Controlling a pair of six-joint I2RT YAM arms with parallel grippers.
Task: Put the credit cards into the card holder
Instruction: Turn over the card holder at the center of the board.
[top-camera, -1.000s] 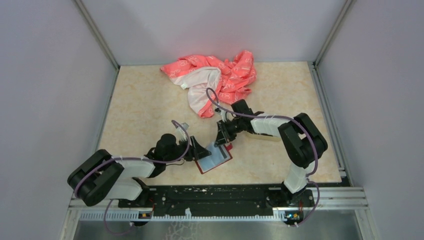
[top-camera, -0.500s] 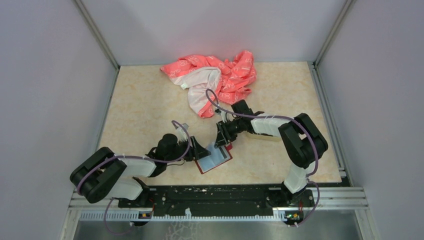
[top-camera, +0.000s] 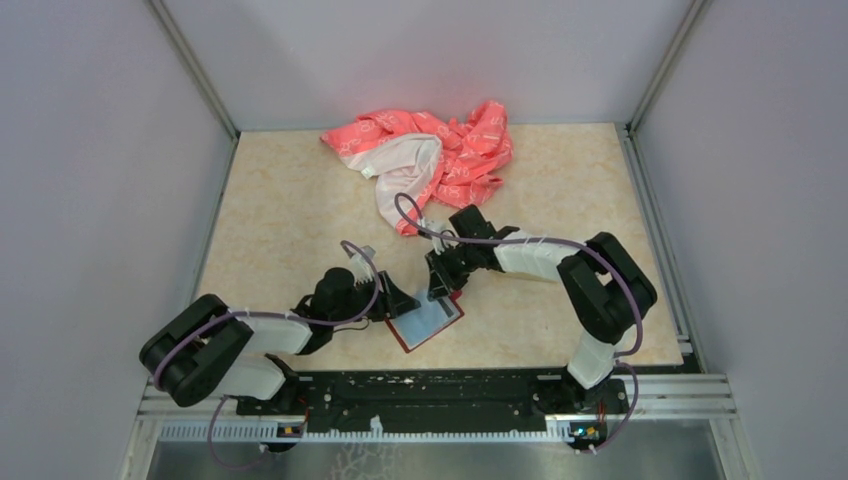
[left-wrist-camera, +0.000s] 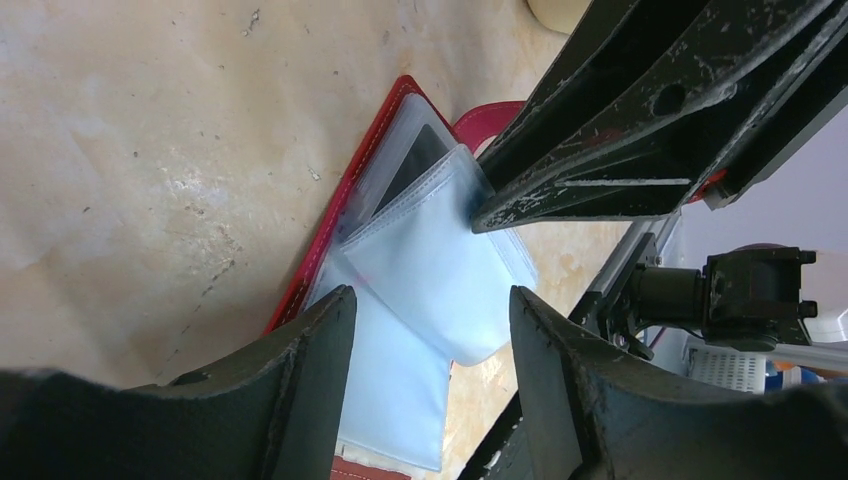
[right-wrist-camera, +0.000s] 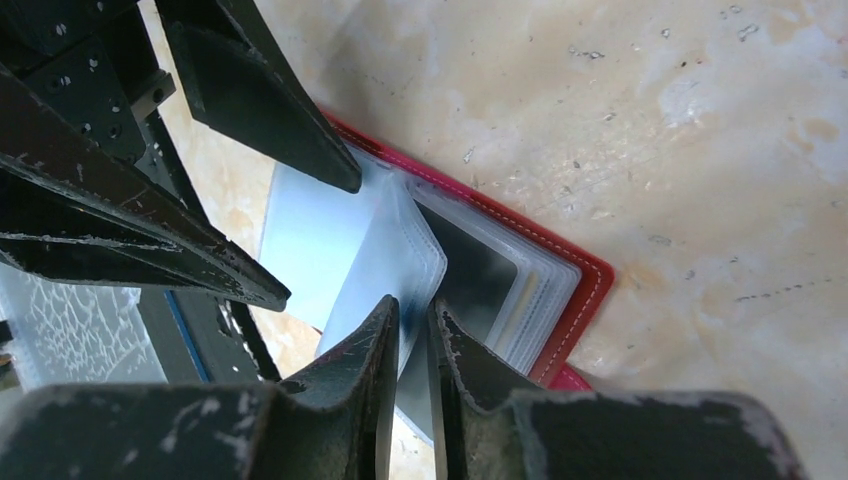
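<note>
The dark red card holder lies open on the table between both grippers, its pale blue pocket leaves fanned out. A black credit card sits inside one clear pocket; it also shows in the left wrist view. My right gripper is slightly open around a raised pocket leaf at the holder's far edge; whether a card is between the fingers with it is hidden. My left gripper is open, straddling the leaves over the holder's near-left part. No other cards are in view.
A pink-and-white patterned cloth lies crumpled at the back of the table. A beige tray is mostly hidden under the right arm. Grey walls enclose the table on three sides; a black rail runs along the front.
My right gripper has shifted slightly left and toward the holder, and the holder has moved a little with it. The left arm has barely moved.
</note>
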